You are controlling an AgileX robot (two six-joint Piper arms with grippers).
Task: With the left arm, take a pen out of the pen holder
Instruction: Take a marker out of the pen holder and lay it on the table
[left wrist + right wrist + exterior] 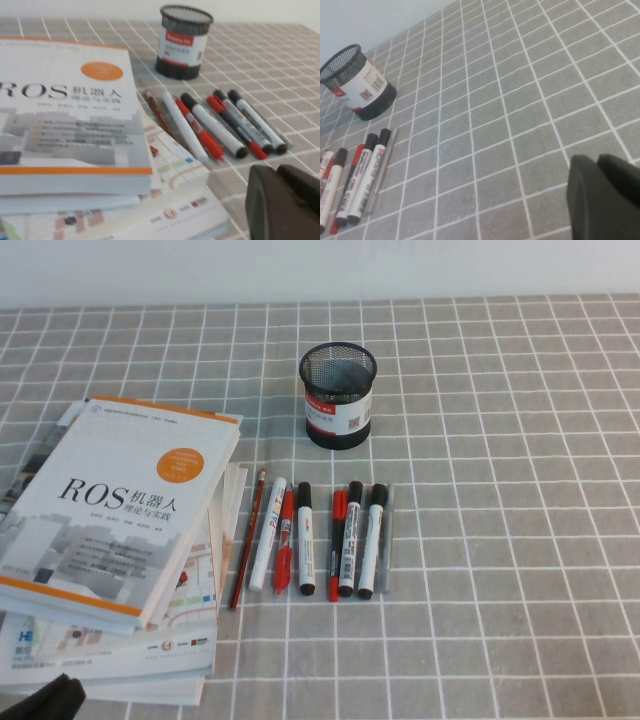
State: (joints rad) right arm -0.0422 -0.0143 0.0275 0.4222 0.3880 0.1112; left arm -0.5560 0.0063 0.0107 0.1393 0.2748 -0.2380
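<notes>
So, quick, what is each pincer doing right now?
Left pincer: shut, holding nothing, near the book stack.
Right pincer: shut, holding nothing, above the tiled tabletop.

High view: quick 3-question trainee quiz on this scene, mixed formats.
1. Fill in: the left gripper, at the books' near edge, and the right gripper, above bare table, are both ____.
2. The row of pens lies: A) on the books; B) on the table, in front of the pen holder; C) behind the holder.
3. True or false: a pen sticks up out of the holder.
Key: 1 shut; 2 B; 3 false.
</notes>
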